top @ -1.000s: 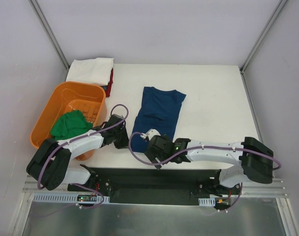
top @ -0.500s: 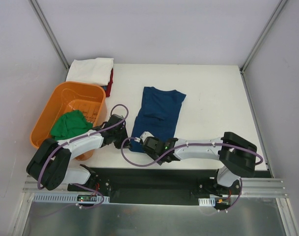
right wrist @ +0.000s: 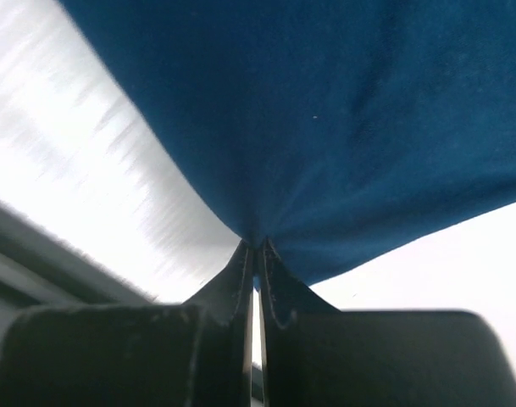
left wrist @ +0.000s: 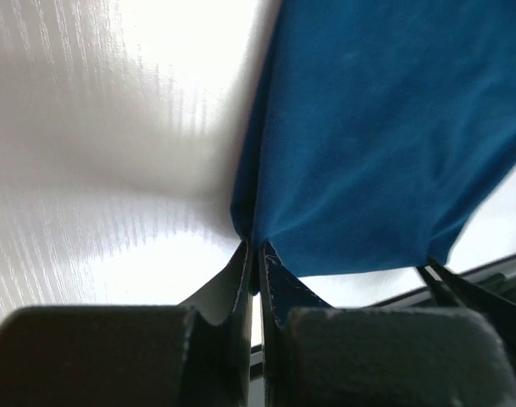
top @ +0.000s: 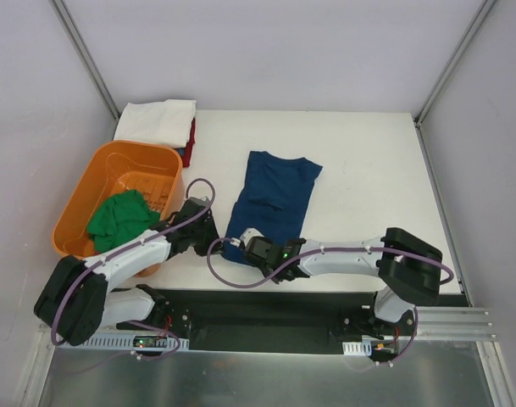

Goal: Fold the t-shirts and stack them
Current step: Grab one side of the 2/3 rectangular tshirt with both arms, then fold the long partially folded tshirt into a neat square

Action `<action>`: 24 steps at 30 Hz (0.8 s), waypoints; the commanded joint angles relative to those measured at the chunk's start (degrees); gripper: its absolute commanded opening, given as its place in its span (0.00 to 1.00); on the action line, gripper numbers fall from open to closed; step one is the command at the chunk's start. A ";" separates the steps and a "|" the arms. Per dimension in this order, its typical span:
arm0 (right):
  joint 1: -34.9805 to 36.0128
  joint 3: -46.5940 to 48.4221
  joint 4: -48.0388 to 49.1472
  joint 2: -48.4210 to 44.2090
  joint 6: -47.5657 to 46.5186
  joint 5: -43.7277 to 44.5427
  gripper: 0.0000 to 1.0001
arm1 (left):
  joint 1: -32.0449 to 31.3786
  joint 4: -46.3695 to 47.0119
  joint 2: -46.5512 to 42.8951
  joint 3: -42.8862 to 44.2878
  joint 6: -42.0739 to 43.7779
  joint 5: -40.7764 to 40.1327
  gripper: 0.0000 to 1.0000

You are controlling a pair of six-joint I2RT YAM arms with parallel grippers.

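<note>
A navy blue t-shirt (top: pixel 273 195) lies folded lengthwise on the white table, its hem toward the arms. My left gripper (top: pixel 215 243) is shut on the hem's near left corner; the wrist view shows blue cloth (left wrist: pixel 385 136) pinched between its fingertips (left wrist: pixel 254 250). My right gripper (top: pixel 241 246) is shut on the hem just to the right of it, with the cloth (right wrist: pixel 325 127) bunched at its tips (right wrist: pixel 255 248). A green t-shirt (top: pixel 120 214) lies crumpled in the orange tub (top: pixel 166 161). A white t-shirt (top: pixel 156 120) lies folded at the back left on a red one (top: pixel 190 140).
The orange tub sits along the table's left edge, just left of my left arm. The black base rail (top: pixel 266 309) runs along the near edge. Frame posts rise at the back corners.
My right gripper moved left along the near hem and closed on the navy t-shirt. My left arm shifted slightly, still gripping the corner.
</note>
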 commanded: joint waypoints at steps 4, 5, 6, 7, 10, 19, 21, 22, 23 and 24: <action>3.14 0.57 -2.86 -12.07 4.79 -12.44 0.01 | -0.57 -7.36 -18.55 -3.78 -0.69 1.06 0.00; 3.14 0.67 -2.77 -14.25 5.23 -14.02 0.01 | -0.66 -8.32 -23.71 -4.13 -0.95 1.07 0.00; 3.23 0.76 -2.16 -15.23 5.84 -17.78 0.01 | -0.57 -10.07 -26.29 -4.13 -1.48 0.81 0.00; 3.23 0.76 -1.81 -16.37 6.02 -18.34 0.01 | -0.66 -11.13 -28.66 -4.13 -1.48 0.37 0.00; 3.14 0.76 -1.28 -20.24 6.11 -23.26 0.01 | -0.66 -14.29 -35.01 -3.17 -1.48 -0.24 0.00; -0.27 3.30 -5.75 -25.61 5.06 -23.18 0.01 | -0.57 -14.92 -36.69 2.01 -1.40 -1.47 0.00; -2.21 3.83 -6.98 -26.58 5.32 -23.18 0.01 | -0.66 -14.83 -35.46 4.30 -1.31 -2.70 0.00; -4.40 3.92 -7.34 -27.10 5.32 -23.27 0.01 | -0.66 -14.66 -34.76 5.09 -1.13 -2.97 0.00; -5.46 3.92 -7.52 -27.89 5.15 -23.27 0.01 | -0.66 -14.40 -33.10 6.66 -0.87 -3.23 0.00; -6.43 4.01 -8.30 -28.25 4.62 -23.36 0.01 | -0.66 -14.05 -31.95 7.46 -0.35 -3.32 0.00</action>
